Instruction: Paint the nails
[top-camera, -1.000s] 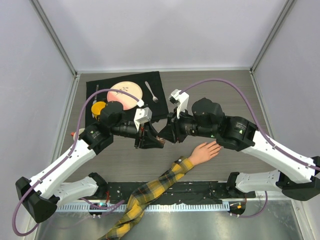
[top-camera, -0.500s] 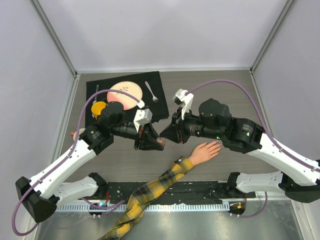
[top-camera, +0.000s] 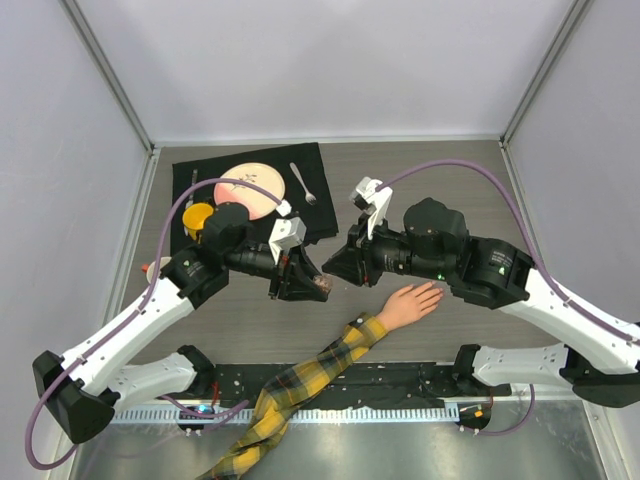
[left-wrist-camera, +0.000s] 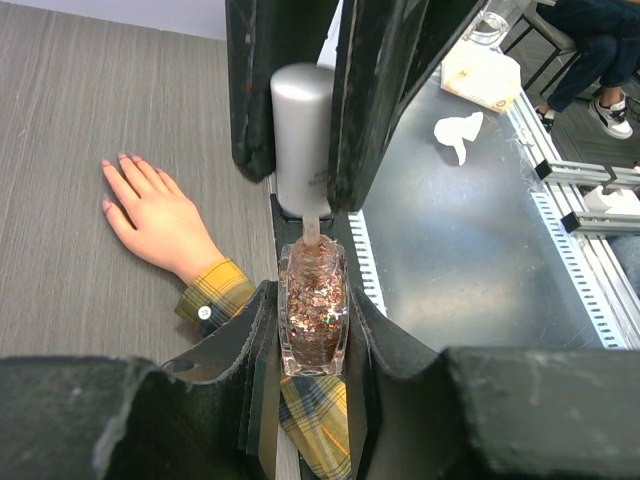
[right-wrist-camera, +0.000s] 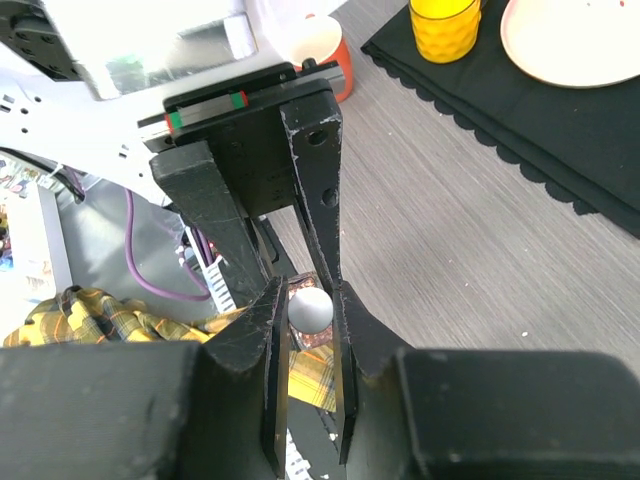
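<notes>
No legible text, label or number anywhere — glitter polish bottle (left-wrist-camera: 313, 325) unmarked, silver cap (left-wrist-camera: 302, 130) with small unreadable dark marks

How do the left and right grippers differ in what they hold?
The left gripper is shut on the glitter polish bottle; the right gripper is shut on its silver cap. In the left wrist view, the left gripper enters from below, the right gripper from above. Both are shut, facing each other.
</notes>
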